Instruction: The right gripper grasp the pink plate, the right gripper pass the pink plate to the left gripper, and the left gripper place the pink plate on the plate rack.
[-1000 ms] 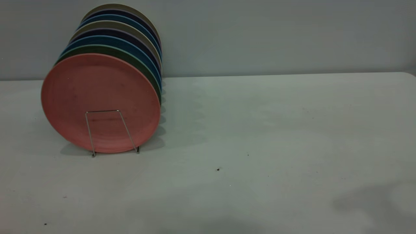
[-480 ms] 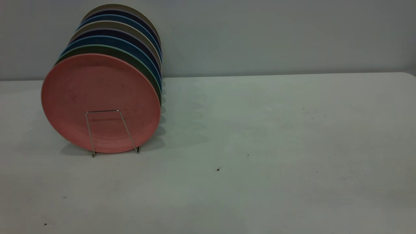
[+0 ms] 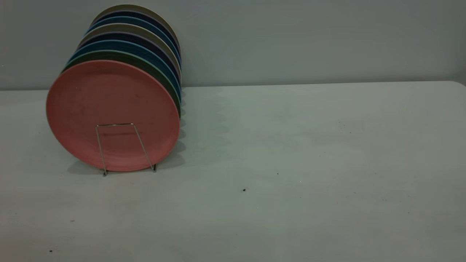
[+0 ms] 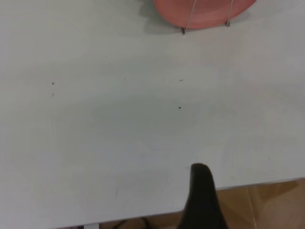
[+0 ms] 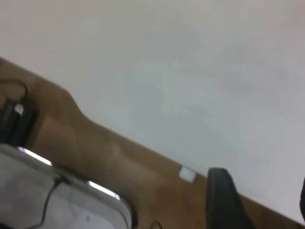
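**Pink plate seated at the front of the rack, both my grippers back at the table edge**

Nearest to me, my left gripper (image 4: 202,200) hangs over the table's near edge; only one dark finger (image 4: 200,183) shows, so I cannot tell whether that gripper is apart or together. My right gripper (image 5: 259,202) is also over an edge of the table (image 3: 291,145), with brown floor beneath it. One black finger (image 5: 221,195) is plain and a sliver of the other shows at the picture's border, a wide gap between them, so they stand apart and hold nothing.

Farther out, well apart from both grippers, the pink plate (image 3: 113,114) stands on edge behind the front wire loop of the plate rack (image 3: 123,147). Just behind it stands a green plate (image 3: 145,63), then a row of blue, dark and beige plates (image 3: 142,32) reaching back toward the grey wall (image 3: 309,40).
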Controlling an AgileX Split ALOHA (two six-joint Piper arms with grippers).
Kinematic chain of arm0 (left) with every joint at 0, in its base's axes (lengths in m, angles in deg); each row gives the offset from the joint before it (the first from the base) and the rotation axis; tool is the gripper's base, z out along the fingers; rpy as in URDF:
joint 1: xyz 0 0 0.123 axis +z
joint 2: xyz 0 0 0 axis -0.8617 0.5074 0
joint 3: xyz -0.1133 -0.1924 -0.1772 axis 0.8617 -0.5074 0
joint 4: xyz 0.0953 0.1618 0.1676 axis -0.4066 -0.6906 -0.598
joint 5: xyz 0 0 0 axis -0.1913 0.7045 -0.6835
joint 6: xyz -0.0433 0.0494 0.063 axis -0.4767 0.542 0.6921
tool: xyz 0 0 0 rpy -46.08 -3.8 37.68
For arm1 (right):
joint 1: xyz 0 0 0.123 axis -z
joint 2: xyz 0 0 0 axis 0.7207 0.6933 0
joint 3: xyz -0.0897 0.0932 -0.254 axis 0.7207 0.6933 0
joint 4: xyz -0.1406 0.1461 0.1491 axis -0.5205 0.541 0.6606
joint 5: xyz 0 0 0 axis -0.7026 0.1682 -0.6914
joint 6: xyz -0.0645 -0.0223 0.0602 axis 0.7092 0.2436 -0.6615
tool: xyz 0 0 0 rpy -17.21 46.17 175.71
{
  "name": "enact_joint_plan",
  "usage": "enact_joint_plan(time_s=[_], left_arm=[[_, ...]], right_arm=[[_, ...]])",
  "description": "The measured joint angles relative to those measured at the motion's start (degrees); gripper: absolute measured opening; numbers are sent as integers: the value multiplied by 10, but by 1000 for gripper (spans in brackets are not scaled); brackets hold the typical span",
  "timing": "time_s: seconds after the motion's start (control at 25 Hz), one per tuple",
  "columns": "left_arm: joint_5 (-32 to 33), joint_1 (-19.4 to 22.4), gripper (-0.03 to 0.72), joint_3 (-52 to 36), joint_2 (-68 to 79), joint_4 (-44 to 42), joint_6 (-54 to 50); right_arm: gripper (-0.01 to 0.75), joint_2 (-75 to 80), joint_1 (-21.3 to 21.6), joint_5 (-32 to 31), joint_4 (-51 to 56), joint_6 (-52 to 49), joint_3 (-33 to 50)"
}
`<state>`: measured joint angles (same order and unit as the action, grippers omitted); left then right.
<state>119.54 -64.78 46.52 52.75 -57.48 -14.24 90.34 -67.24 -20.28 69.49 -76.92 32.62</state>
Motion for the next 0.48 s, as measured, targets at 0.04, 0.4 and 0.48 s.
enact_joint_plan(time_s=[0.04, 0.4, 0.48], left_arm=[[4, 0, 590, 0, -11, -1, 0], [-7, 0, 590, -42, -51, 0, 8], [-8, 0, 590, -42, -51, 1, 8]], right_arm=[[398, -13, 0, 5, 3, 0, 8], [398, -66, 0, 30, 16, 0, 32], [398, -66, 0, 30, 16, 0, 32]])
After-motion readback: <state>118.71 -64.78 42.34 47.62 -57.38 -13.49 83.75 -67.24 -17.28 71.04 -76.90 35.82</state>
